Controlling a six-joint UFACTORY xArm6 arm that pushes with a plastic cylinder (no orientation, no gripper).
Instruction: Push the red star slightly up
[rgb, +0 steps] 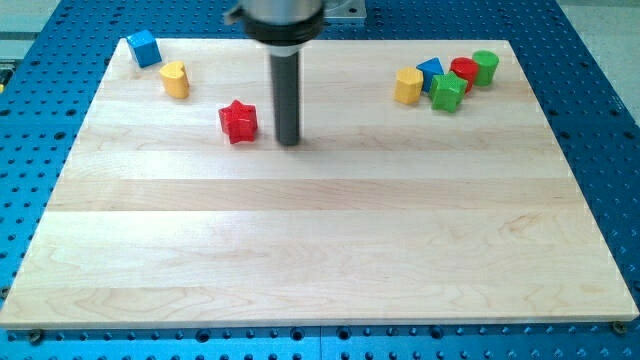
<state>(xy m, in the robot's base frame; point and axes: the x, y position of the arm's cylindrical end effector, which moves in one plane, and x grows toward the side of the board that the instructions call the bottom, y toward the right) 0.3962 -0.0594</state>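
Note:
The red star (238, 121) lies on the wooden board (320, 230) in the upper left part of the view. My tip (289, 141) rests on the board just to the right of the red star, a small gap apart, slightly lower than the star's middle. The dark rod rises straight up from the tip to the top of the view.
A blue cube (144, 47) and a yellow block (175, 79) sit at the upper left. At the upper right a cluster holds a yellow block (408, 86), a blue block (430, 70), a green star (448, 92), a red cylinder (463, 71) and a green cylinder (485, 67).

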